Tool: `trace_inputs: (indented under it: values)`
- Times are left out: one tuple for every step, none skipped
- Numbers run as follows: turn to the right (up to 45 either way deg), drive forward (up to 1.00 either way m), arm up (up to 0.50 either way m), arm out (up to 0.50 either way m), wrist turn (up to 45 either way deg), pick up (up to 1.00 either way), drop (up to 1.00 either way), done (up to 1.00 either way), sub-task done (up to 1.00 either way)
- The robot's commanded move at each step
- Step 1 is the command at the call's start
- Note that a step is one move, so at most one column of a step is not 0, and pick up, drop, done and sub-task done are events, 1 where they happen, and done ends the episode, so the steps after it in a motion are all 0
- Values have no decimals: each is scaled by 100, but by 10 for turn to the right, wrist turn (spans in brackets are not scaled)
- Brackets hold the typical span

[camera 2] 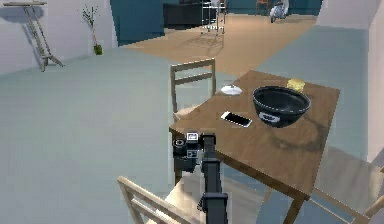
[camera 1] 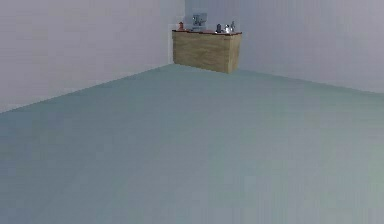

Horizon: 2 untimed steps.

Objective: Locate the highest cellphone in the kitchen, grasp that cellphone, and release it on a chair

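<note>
A white-faced cellphone (camera 2: 237,119) lies flat on the wooden dining table (camera 2: 290,150) in the arm side view, just left of a large dark bowl (camera 2: 281,105). My gripper (camera 2: 188,150) sits at the table's near left corner, at the end of the dark arm bar rising from the bottom edge. I cannot tell whether it holds anything. A wooden chair (camera 2: 193,78) stands at the table's far left side. Another chair (camera 2: 150,205) is at the bottom, left of the arm, and a third (camera 2: 345,185) at the lower right.
On the table also lie a small white thing (camera 2: 232,90) and a yellow thing (camera 2: 296,85). A white stand (camera 2: 30,30) and a potted plant (camera 2: 93,30) are at the upper left. Ahead, open grey-green floor reaches a wooden cabinet (camera 1: 207,50) with small items on top.
</note>
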Motion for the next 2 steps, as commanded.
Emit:
trace_inputs:
  values:
    - [0,0,0,-8,0,0,0,0,0]
    - [0,0,0,0,0,0,0,100,0]
